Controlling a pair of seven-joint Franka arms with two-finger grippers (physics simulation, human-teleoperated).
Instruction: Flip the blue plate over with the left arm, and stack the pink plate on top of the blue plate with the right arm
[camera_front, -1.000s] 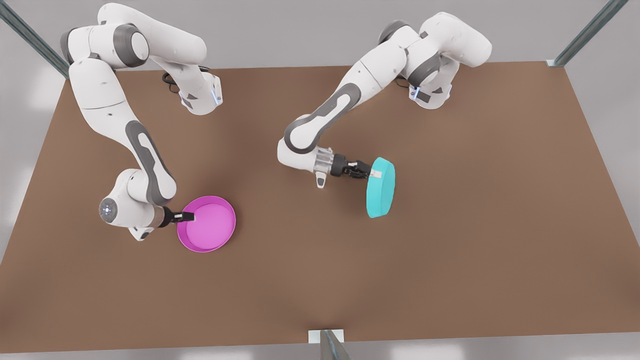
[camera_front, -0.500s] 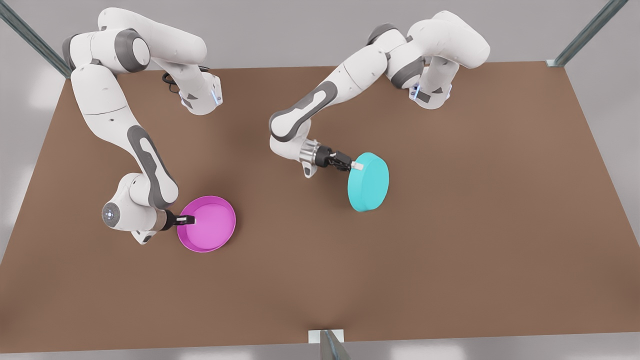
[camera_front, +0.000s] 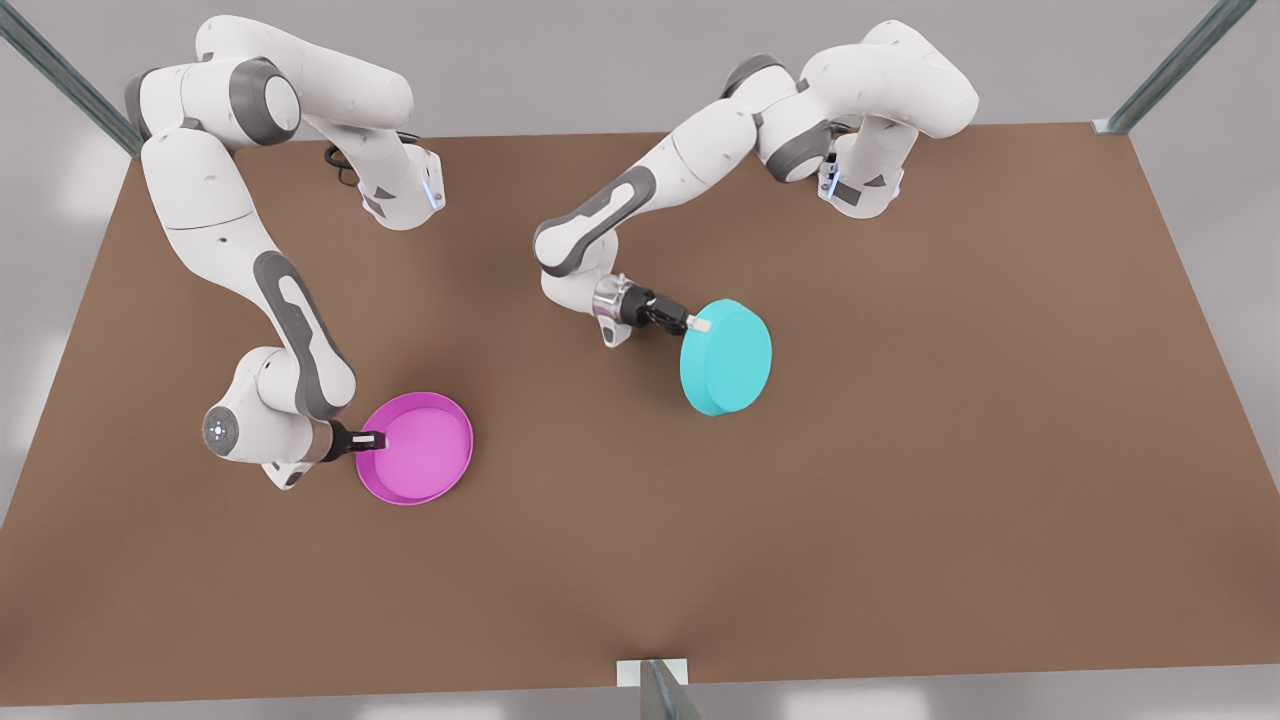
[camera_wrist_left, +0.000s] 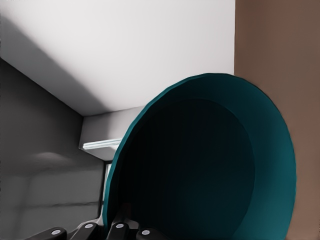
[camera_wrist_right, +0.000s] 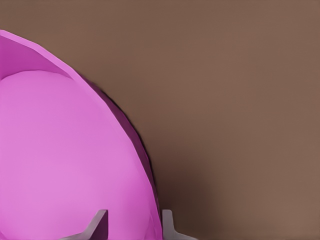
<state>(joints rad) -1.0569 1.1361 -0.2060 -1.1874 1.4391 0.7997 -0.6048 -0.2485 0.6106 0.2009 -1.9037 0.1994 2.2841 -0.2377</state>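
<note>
While two plates are on show, one blue and one pink, each has a gripper at its rim. The blue plate (camera_front: 727, 357) is held off the brown table (camera_front: 900, 480), tilted so that its flat base faces up and toward the front view's camera, while its hollow side faces down and back toward the wrist; in the left wrist view that dark hollow (camera_wrist_left: 200, 170) opens toward the camera. Being round, it has no long axis of its own; its face slants, with the gripped edge higher than the far edge. The left gripper (camera_front: 697, 323) is clamped on the rim at the plate's near edge, its fingers closed to the thickness of the wall, with the plate hanging out beyond the fingertips.

The pink plate (camera_front: 415, 447) lies flat on the table, open side up, its lighter inside showing, well apart from the blue one. The right gripper (camera_front: 376, 438) points down at the table and sits at the plate's near rim. In the right wrist view one fingertip (camera_wrist_right: 97, 225) is inside the wall and the other outside it, the wall (camera_wrist_right: 145, 165) running between them; the fingers are narrowed about the rim, but whether they press it I cannot tell.

There are two arms, one for each plate.
</note>
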